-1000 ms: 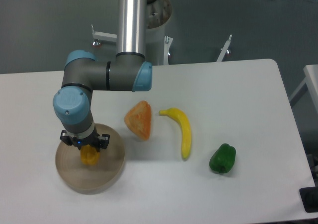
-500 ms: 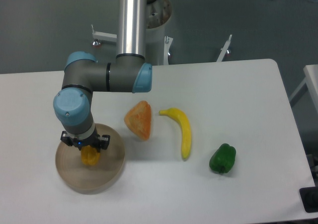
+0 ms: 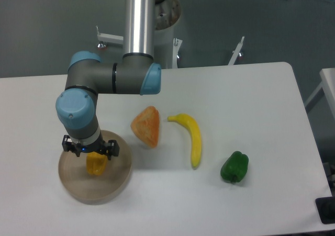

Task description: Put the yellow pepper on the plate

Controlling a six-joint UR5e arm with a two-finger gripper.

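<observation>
Pepper and wrist have parted a little over the last second: the yellow pepper (image 3: 96, 164) now shows more of its body below the end effector (image 3: 92, 156), which sits slightly higher above the plate (image 3: 112, 186) than a second ago. The pepper is directly under the end effector, over the middle of the plate and apparently resting on it. From this angle I can see the fingers, and they are apart, not clamped on the pepper. My reading is that the placing is nearly done or just done, with release and retreat the steps in hand. Off to the end effector's far side on the bench (image 3: 251, 100) lie the orange wedge (image 3: 147, 126), banana (image 3: 191, 136) and green pepper (image 3: 234, 167), untouched.
</observation>
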